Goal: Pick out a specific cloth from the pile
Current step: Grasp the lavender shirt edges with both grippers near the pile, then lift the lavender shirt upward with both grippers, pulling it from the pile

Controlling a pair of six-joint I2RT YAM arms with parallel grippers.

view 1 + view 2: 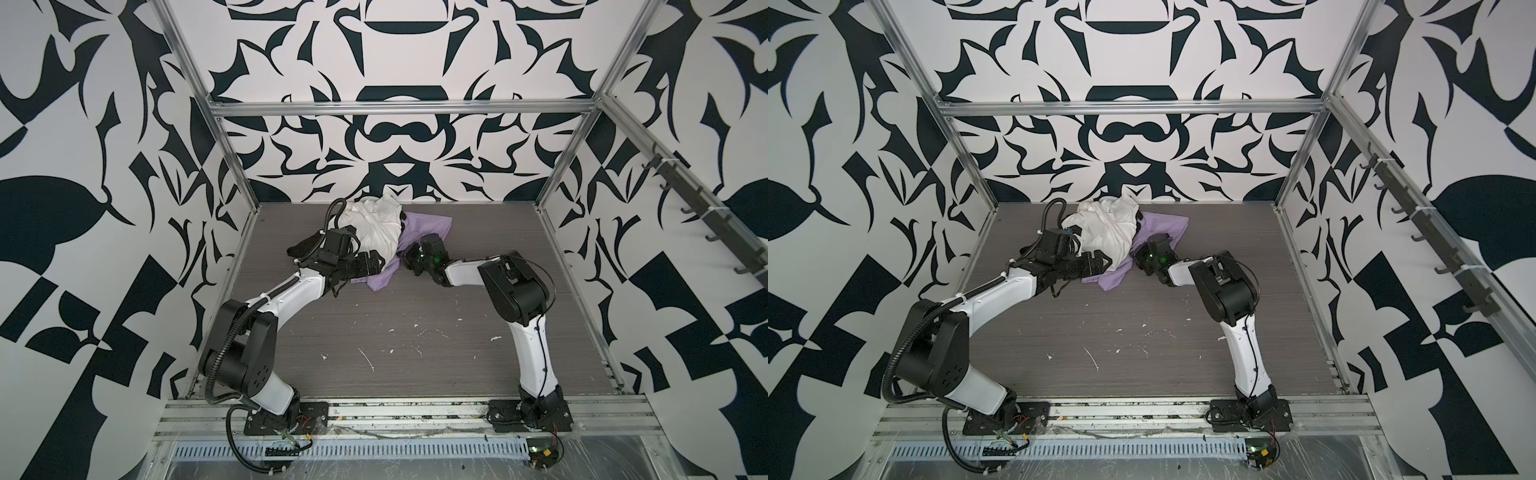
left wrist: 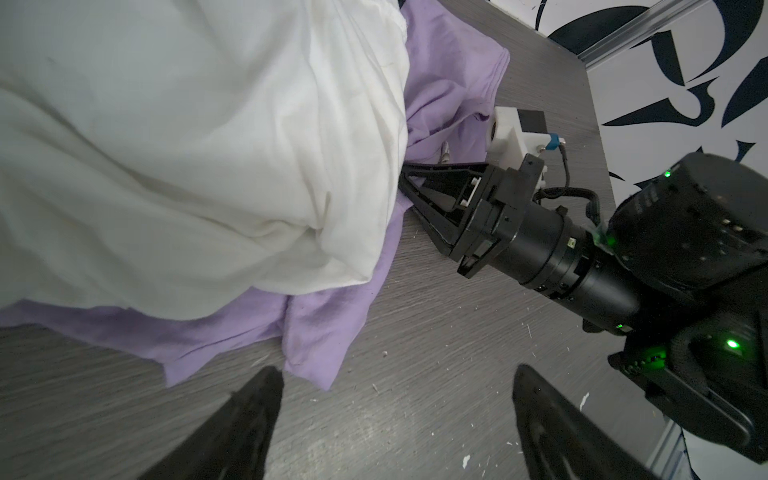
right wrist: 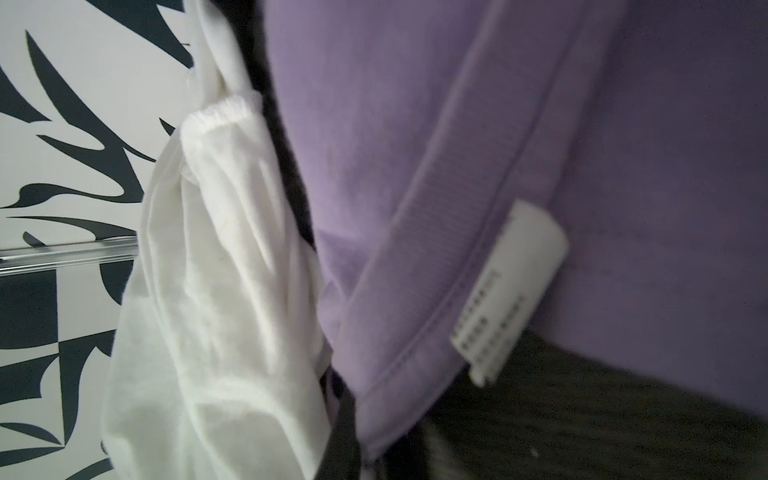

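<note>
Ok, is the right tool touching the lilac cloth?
Touching. In the left wrist view the right tool has its closed tips pressed into the lilac cloth at the white cloth's edge.

In both top views the crumpled white cotton cloth (image 1: 376, 226) covers the middle of the thin lilac cloth (image 1: 419, 226). The black fabric (image 3: 286, 174) shows as a dark strip between them and sticks out to the left of the white cloth. The right gripper (image 2: 405, 178) has its tips under the white hem, and the print on the small white label (image 3: 511, 291) is too blurred to read.
</note>
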